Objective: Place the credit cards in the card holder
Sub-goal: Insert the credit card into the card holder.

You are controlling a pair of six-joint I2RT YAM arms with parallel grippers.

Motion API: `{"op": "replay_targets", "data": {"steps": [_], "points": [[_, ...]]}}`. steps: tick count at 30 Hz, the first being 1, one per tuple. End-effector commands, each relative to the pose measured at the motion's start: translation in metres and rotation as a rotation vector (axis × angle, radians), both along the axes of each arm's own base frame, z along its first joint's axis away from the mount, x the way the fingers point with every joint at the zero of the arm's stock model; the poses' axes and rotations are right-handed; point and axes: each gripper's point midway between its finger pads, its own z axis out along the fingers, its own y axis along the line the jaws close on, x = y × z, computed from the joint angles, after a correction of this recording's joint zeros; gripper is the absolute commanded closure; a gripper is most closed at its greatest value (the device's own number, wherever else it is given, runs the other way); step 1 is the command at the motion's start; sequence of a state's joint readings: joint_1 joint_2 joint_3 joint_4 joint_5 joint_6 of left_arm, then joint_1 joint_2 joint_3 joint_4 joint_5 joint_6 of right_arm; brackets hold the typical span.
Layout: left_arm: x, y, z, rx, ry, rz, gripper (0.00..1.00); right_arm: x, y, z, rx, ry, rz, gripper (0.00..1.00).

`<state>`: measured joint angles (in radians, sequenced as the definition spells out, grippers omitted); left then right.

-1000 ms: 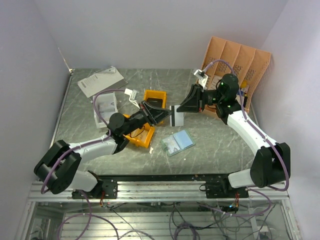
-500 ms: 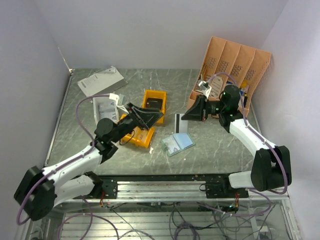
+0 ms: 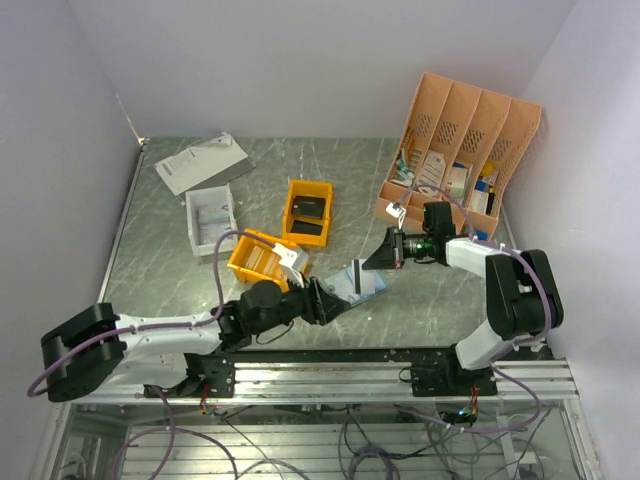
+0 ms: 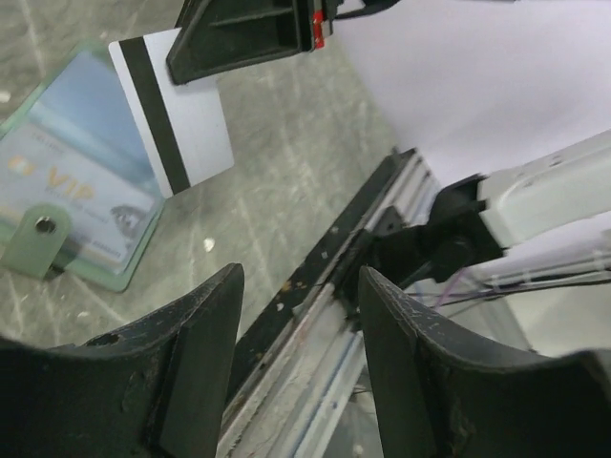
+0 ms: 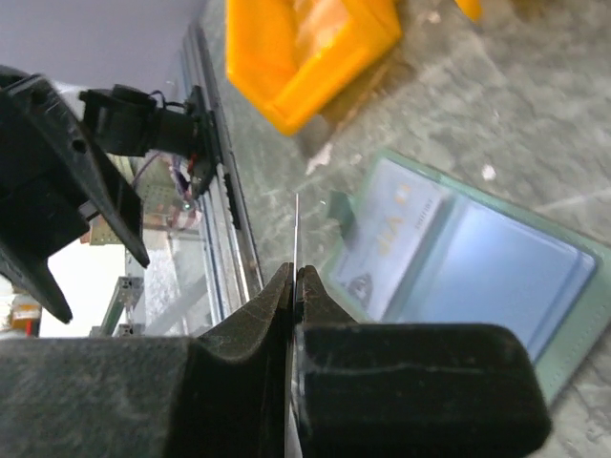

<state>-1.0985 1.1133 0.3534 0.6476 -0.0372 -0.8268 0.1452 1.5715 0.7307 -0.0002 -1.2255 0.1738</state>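
Insertion step: right pincer [image 5: 294, 279] clamped on striped credit card [image 4: 181, 114], just over card holder [image 5: 496, 277] — lying open on tabletop [image 4: 277, 162]; left pincer [image 4: 296, 305] wide, empty. Next — align card edge with pocket, slide in.

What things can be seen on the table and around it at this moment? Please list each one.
credit card: one, white with a black stripe, held over the card holder
card holder: one, grey-green, light blue inside, open flat near the front edge
VIP card: one, pale blue, inside the card holder
orange bins: two, orange, middle of the table
white bin: one, whitish, left of the orange bins
paper sheet: one, grey-white, far left corner
desk organiser: one, peach, far right corner, with items inside
table: one, grey marbled
left gripper: one, black, open, low beside the card holder
right gripper: one, black, shut on the credit card
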Motion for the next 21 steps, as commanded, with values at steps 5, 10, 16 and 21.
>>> {"op": "replay_targets", "data": {"steps": [5, 10, 16, 21], "points": [[0.009, -0.01, -0.058, 0.241, 0.023, 0.187, 0.4, 0.006, -0.009, -0.044, -0.098, 0.044, 0.026, 1.0], [0.011, -0.007, -0.089, 0.315, 0.096, 0.291, 0.4, 0.01, -0.009, -0.048, -0.102, 0.052, 0.019, 1.0], [0.017, -0.004, -0.101, 0.4, 0.109, 0.339, 0.37, 0.016, -0.009, -0.057, -0.105, 0.096, 0.03, 1.0], [0.02, -0.002, -0.109, 0.431, 0.125, 0.369, 0.35, 0.02, -0.008, -0.056, -0.107, 0.084, 0.036, 1.0]]}}
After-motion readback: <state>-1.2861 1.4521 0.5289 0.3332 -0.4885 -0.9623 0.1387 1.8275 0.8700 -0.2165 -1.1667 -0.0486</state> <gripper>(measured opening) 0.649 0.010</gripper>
